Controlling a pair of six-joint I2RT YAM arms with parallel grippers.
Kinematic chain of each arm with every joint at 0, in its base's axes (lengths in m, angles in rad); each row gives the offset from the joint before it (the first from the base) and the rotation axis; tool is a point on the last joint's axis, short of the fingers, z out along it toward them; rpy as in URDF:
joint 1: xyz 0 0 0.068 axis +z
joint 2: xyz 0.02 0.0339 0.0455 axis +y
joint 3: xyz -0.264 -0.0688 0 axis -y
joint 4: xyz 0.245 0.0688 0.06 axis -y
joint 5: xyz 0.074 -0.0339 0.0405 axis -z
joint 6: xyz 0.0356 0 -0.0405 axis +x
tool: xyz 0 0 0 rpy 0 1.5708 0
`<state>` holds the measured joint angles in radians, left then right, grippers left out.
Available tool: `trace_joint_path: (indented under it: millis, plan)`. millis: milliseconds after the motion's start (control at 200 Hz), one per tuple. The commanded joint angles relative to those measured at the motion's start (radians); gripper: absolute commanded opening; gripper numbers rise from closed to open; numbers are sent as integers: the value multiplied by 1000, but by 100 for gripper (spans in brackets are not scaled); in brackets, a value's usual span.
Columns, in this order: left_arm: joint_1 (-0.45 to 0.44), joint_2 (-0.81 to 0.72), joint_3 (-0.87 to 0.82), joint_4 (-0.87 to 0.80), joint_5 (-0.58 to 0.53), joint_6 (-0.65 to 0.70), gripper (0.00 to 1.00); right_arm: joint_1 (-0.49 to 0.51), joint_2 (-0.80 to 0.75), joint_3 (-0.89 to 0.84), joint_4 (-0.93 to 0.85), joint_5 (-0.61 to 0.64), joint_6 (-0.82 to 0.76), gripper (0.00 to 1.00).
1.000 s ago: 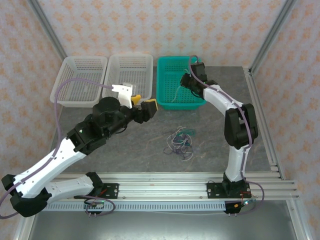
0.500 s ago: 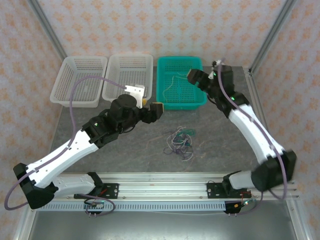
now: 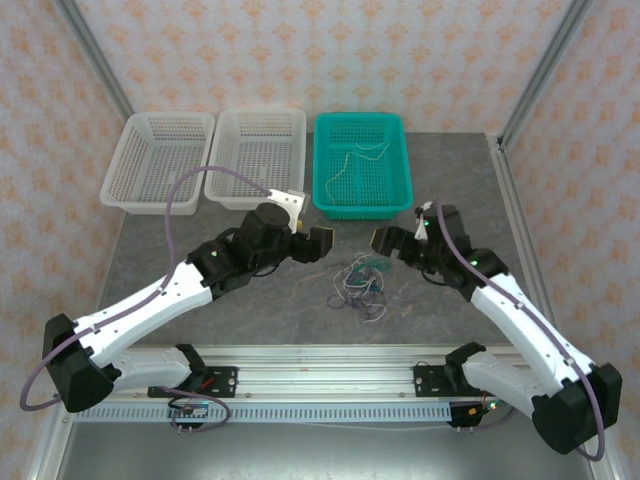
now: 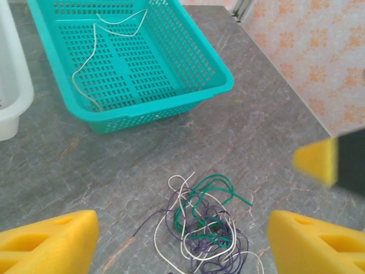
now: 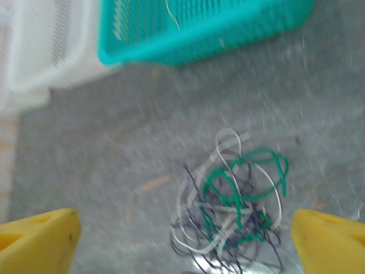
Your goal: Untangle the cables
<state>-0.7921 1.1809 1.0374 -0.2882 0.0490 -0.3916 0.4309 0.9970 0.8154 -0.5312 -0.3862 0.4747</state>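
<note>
Two grippers flank tangle, both spread wide, both empty. Left gripper (image 3: 320, 243): yellow fingers (image 4: 48, 240) far apart, nothing between them. Cable clump (image 4: 202, 228) lies on grey table (image 4: 274, 103) just ahead of fingertips, centred in gap, no contact. Right gripper (image 3: 386, 240): fingers (image 5: 333, 240) likewise wide, no grip; same clump ahead, between tips. Right wrist picture blurred. Clump composition: cream, purple, green strands knotted together. One loose cream cable (image 4: 83, 57) lies in teal basket (image 4: 148, 111), beyond left gripper, well apart from clump.
</note>
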Motion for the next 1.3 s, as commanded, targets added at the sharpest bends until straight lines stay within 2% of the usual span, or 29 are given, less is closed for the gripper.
trace_joint_path:
  millis: [0,215,310,465,535,661,736,786,846,971,1296]
  plan:
    - [-6,-5,-26,91,45,39,79,36,83,-45,17,-15,61,99]
    - [-7,-8,-70,98,51,46,79,108,284,-86,192,-78,114,99]
    - [-6,-7,-89,95,22,25,79,123,357,-115,262,-88,133,92]
    - [-8,6,-139,117,26,-82,79,124,415,-122,270,-72,126,71]
    - [-15,22,-171,140,55,-135,77,124,393,-128,278,-72,124,55]
    - [-51,80,-176,107,18,-267,68,124,356,-129,286,-69,119,31]
    - [-68,129,-173,104,1,-378,58,124,353,-129,289,-79,121,14]
    - [-72,163,-176,118,7,-460,51,123,354,-130,290,-85,124,7]
    - [-72,207,-178,131,22,-550,47,123,355,-131,297,-89,128,6]
    - [-73,273,-191,151,46,-691,45,123,354,-133,302,-85,132,5]
    - [-83,348,-228,299,135,-745,40,123,361,-125,320,-84,142,5]
